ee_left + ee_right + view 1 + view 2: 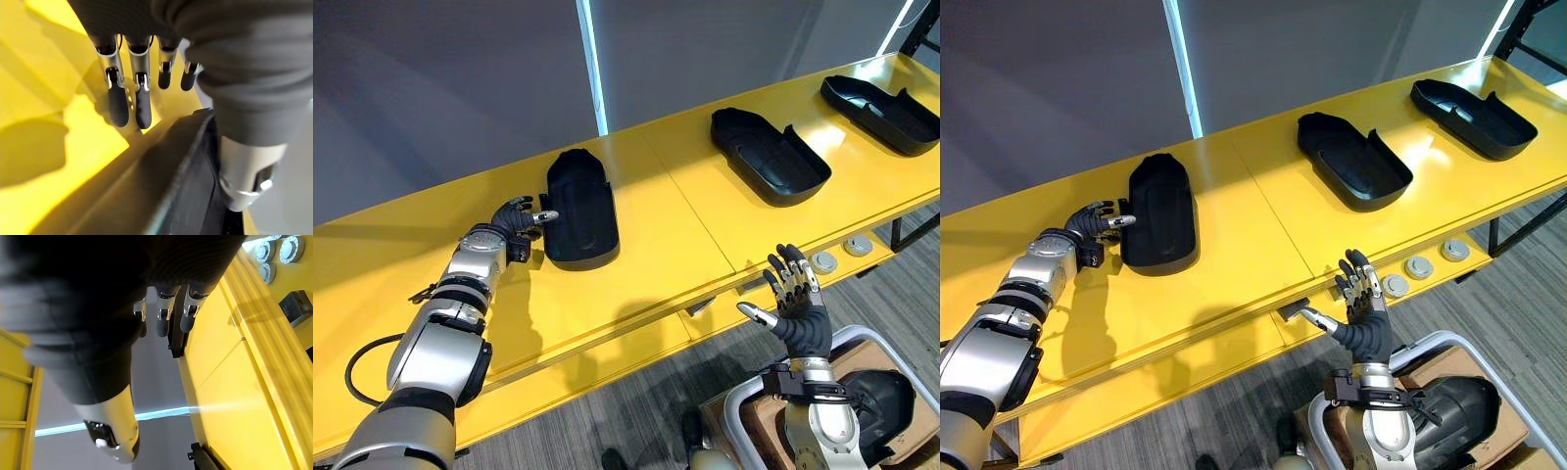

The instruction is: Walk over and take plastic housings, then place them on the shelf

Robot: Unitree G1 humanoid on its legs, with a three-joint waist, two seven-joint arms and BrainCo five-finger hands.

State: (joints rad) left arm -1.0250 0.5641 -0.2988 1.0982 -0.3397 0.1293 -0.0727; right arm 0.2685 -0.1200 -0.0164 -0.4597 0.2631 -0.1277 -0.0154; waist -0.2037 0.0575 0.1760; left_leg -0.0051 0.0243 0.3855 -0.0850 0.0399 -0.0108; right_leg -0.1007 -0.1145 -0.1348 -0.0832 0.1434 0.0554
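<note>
The long yellow shelf (685, 225) carries three black plastic housings, all lying open side up, already taken and set down. Lifting them and setting them on the shelf is already done. As I judge it, the walk over is done and the left hand has just let go of a housing.

The nearest housing (579, 211) lies right against the left hand (514, 220). It is a long, glossy shell, rounded at the far end, with thin upright walls. A second housing (769, 157) lies well beyond the right hand (798, 294), and a third housing (881, 110) further out to that hand's right.

The left hand is open and straddles the near wall, its thumb (546, 215) over the rim and its straight fingers (117, 105) outside. The right hand is raised at the shelf's front edge, fingers spread and empty.
</note>
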